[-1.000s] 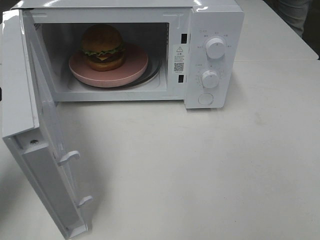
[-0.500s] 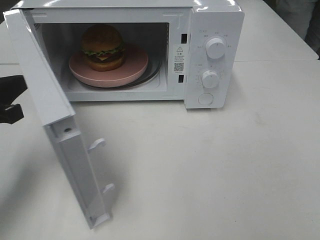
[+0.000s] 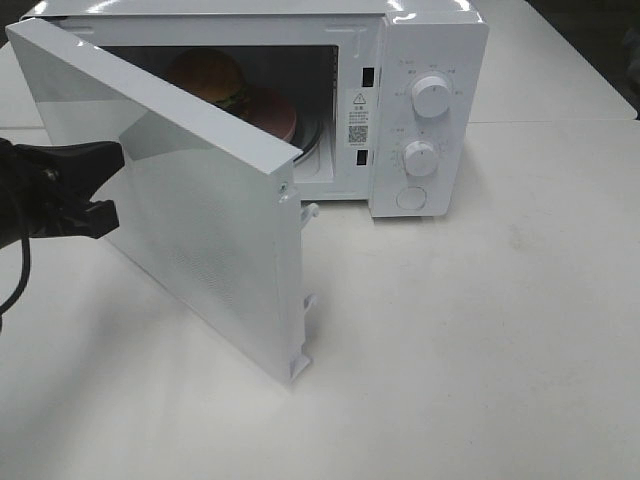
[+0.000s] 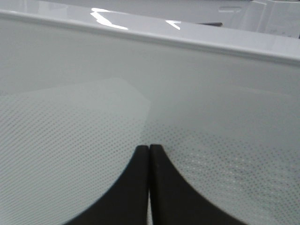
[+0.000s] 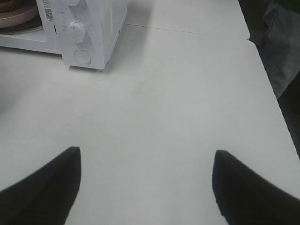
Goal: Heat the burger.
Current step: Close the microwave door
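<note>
Exterior high view showed the boxy white microwave oven (image 3: pixel 425 60) with its white perforated door (image 3: pixel 190 220) swung about halfway shut, where a second before it had stood wide open. The glossy golden-bunned burger (image 3: pixel 212 76) sat inside the oven on the round pink plate (image 3: pixel 277 112), now half hidden behind the door's top edge. The black left gripper (image 4: pixel 149 152), jaws pressed together, had come up against the door's outer face. The black right gripper (image 5: pixel 146 154), jaws spread and empty, hung over the white table (image 3: pixel 480 330) in front of the oven.

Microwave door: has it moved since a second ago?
Yes. The door has swung toward closed: its free edge, earlier far out over the table, now sits nearer the knob panel and hides part of the burger.
</note>
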Robot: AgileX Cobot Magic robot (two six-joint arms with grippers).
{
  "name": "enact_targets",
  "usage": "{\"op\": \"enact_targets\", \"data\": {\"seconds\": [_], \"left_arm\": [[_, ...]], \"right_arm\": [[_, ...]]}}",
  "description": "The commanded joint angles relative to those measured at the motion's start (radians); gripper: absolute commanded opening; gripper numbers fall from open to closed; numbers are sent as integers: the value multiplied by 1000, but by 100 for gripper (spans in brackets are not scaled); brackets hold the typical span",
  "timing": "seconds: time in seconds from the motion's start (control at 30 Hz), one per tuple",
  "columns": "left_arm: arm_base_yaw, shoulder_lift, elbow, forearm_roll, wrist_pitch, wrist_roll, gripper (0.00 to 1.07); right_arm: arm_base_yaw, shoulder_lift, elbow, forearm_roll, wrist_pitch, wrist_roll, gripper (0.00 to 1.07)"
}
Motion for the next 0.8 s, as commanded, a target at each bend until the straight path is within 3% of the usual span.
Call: {"op": "enact_targets", "data": {"seconds": [0.03,0.13,0.47,0.8], "left_arm": [[-49,31,-44,-55,-10,3,0],[-62,37,-51,-66,-9,3,0],[-229,116,-194,-225,103,35,0],[-292,172,-342,-298,221,41,0]], "right_arm": [[-4,-28,3,0,-5,-10,75],[-4,-28,3,0,-5,-10,75],[-4,-28,3,0,-5,-10,75],[-4,-28,3,0,-5,-10,75]]}}
